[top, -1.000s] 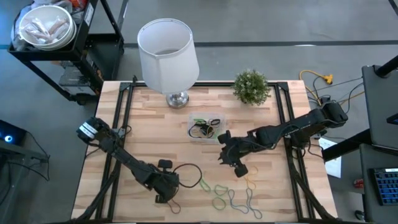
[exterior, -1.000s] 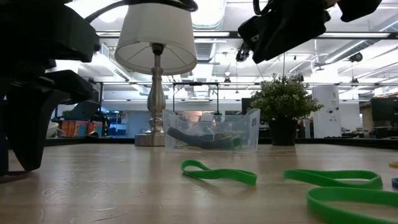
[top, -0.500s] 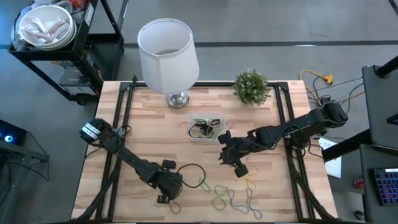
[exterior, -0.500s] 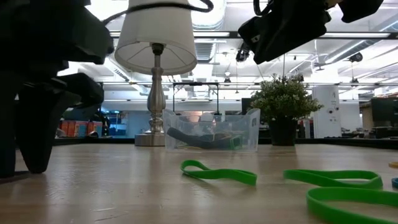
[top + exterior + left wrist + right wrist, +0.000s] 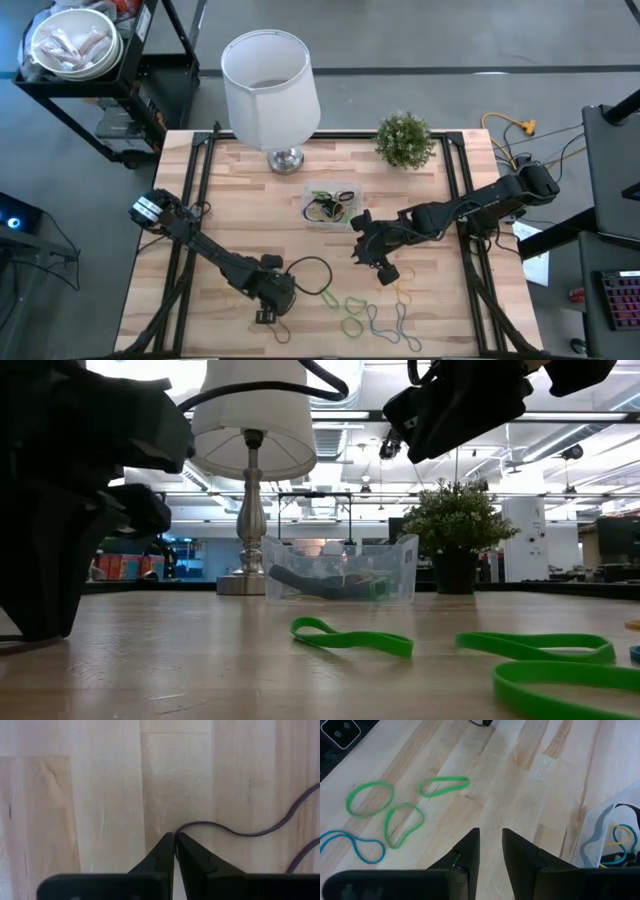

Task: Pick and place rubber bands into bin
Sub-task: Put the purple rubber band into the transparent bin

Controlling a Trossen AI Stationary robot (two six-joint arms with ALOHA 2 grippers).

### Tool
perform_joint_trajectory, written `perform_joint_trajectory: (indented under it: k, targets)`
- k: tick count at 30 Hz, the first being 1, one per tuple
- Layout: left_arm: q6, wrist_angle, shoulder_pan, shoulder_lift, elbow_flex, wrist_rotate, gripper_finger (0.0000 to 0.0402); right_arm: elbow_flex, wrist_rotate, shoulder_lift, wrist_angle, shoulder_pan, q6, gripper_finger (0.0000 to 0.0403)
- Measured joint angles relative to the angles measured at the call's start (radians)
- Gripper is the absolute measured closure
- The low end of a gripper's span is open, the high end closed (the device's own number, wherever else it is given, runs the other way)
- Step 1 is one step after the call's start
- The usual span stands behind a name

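My left gripper [image 5: 266, 312] stands near the table's front edge, pointing steeply down, shut on a thin dark rubber band [image 5: 250, 833] that lies on the wood. Green rubber bands [image 5: 353, 302] and a blue rubber band [image 5: 352, 845] lie flat to its right. The clear bin [image 5: 330, 207] rests at mid-table with several bands inside. My right gripper [image 5: 368, 256] hovers between the bin and the loose bands, open, with only bare wood showing between its fingers [image 5: 467, 851]. My left gripper pinches the curved end of the dark band [image 5: 184, 825] between its two fingertips, coming from above and pointing down. The rest of the band lies slack on the table, trailing away from the fingers.
A white-shaded lamp [image 5: 270, 80] and a small potted plant [image 5: 404, 138] stand at the table's far edge behind the bin. A black cable [image 5: 310, 270] loops beside my left gripper. Bare wood lies left of the bin.
My left gripper has sunk toward the table and shut on the end of the dark band. My right gripper has kept still.
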Motion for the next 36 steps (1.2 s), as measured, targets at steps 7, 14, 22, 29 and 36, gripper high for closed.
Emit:
perform_joint_trajectory:
  k: [7, 14, 22, 29, 36]
  targets:
    - [0.041, -0.07, -0.005, -0.007, 0.036, -0.072, 0.0401, -0.002, 0.0, 0.0, 0.0, 0.0, 0.0, 0.0334]
    - [0.105, -0.143, -0.036, -0.026, 0.091, -0.224, 0.0401, -0.003, 0.001, 0.0, -0.004, 0.0, 0.0, 0.0335]
    - [0.07, -0.195, -0.041, -0.024, 0.093, -0.293, 0.0401, -0.003, 0.002, 0.0, -0.006, 0.0, 0.0, 0.0335]
    - [0.068, -0.183, -0.039, -0.025, 0.09, -0.232, 0.0401, -0.003, 0.002, 0.0, -0.006, 0.0, 0.008, 0.0335]
    - [0.069, -0.176, -0.034, -0.027, 0.09, -0.215, 0.0401, -0.003, 0.002, 0.0, -0.006, 0.0, 0.019, 0.0335]
